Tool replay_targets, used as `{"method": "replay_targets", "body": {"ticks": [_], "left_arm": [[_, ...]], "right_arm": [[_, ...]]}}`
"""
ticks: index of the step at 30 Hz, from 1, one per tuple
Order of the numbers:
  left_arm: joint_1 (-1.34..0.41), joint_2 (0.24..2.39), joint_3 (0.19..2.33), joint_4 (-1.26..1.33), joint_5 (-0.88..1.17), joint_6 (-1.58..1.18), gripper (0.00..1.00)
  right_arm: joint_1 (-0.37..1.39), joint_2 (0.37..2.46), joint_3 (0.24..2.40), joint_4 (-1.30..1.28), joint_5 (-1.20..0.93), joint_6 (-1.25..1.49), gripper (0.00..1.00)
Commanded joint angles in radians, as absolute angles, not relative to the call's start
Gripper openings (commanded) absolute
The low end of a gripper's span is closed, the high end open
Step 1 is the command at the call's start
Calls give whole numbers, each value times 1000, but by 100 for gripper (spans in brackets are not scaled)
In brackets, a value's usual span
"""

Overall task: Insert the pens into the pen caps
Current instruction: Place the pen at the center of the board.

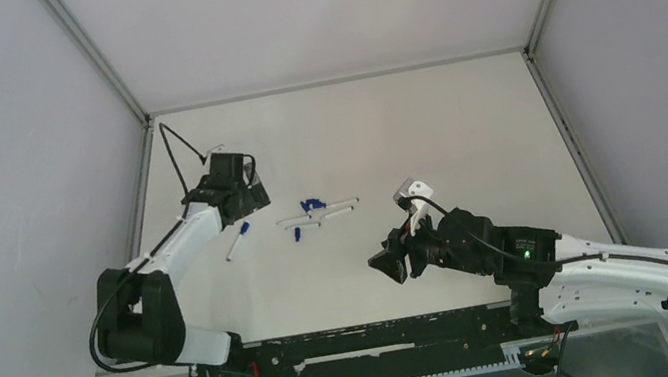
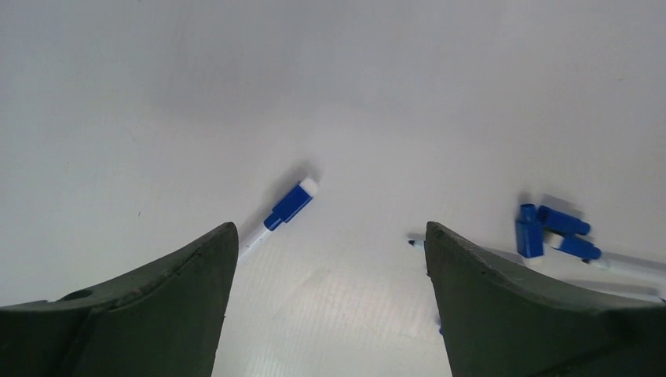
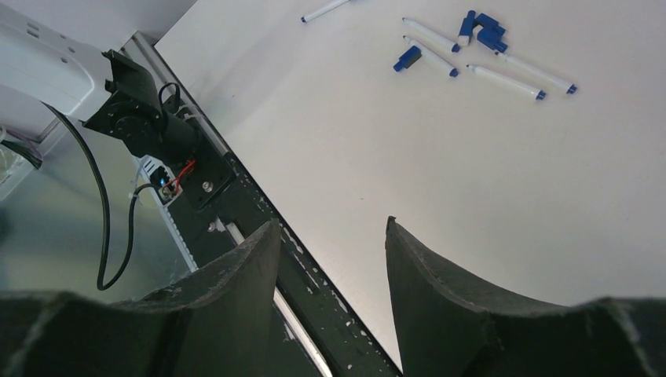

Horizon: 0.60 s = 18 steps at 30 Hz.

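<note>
Your left gripper [image 2: 330,229] hangs with its jaws spread wide and nothing between them. Just past one finger [image 2: 157,302] lies a capped pen [image 2: 284,206] on the white table [image 2: 118,118]. It slants up to the right, blue cap farthest, and that finger cuts off its white barrel. Loose blue caps [image 2: 550,228] huddle to the right. Your right gripper [image 3: 331,221] is also released and empty, well apart from the pens [image 3: 509,80].

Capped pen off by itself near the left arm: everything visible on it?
The capped pen is a thin white stick, plastic by the look, with a dark blue cap on its far end. It lies flat and diagonal on the table, apart from the other pens. Nothing touches it; the left gripper hangs nearby, jaws open.
</note>
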<state>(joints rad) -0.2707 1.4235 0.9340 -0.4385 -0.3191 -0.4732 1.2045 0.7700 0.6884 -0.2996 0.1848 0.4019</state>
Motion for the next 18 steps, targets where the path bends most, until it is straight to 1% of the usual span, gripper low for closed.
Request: {"method": "replay_targets", "body": {"ticks": [1,10,14,18], "left_arm": [[-238,1467,905,-394,-288,-519,92],[-237,1598,950,-410,-275,-549,94],[-236,1620,945,-420,-287,-558,92],[-234,1623,933,-422,-292,-559,84]], "right_arm": [[1204,756,695,-290,178,418,59],[1204,749,695,-293,181,413,59],[1204,752,695,-292,179,411,59],[1201,758,695,-287,171,405,59]]}}
